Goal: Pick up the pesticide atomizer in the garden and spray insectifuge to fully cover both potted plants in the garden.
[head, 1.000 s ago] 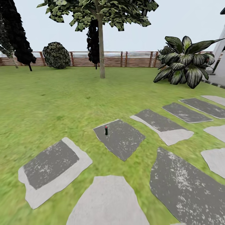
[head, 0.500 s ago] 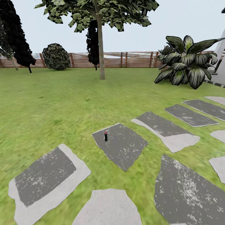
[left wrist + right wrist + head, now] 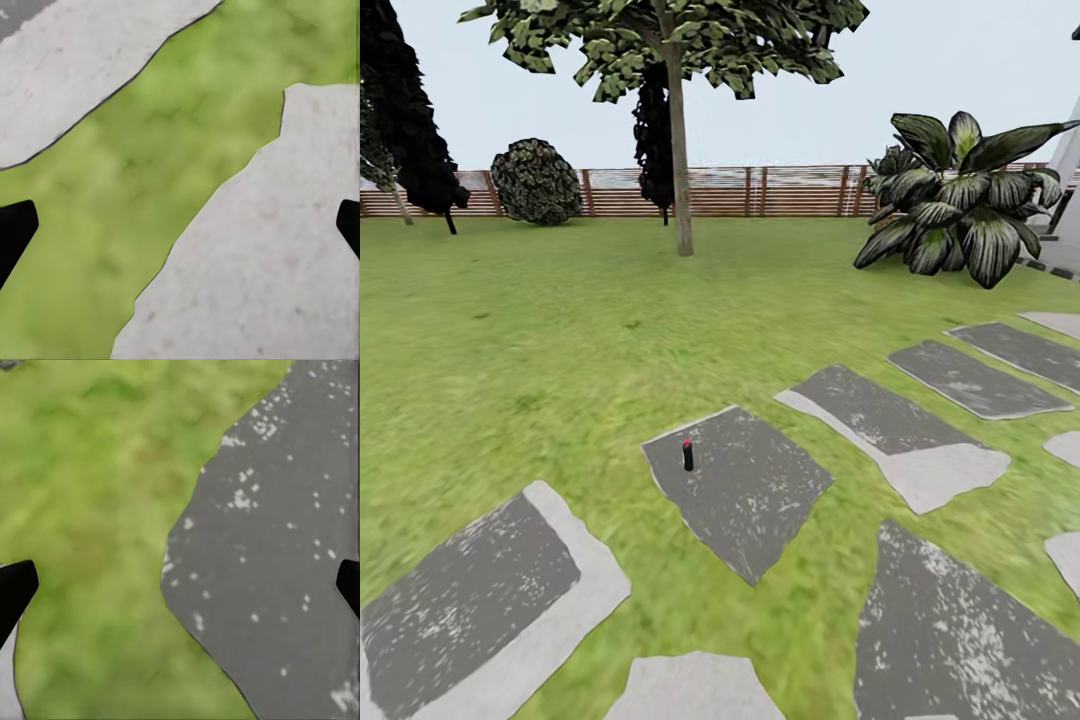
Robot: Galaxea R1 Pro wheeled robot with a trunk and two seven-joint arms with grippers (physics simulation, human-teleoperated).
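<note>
Lawn [image 3: 540, 330] stone [image 3: 745, 500] bears upright atomizer [image 3: 687, 455] (no legible label); both grippers' fingers spread apart

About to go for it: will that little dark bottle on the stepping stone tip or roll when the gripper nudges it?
Probably tips easily: the bottle stands upright, tall and slim on a narrow base. It looks round, so once down it may roll across the flat stepping stone. Likely rigid and light, given its small size.
</note>
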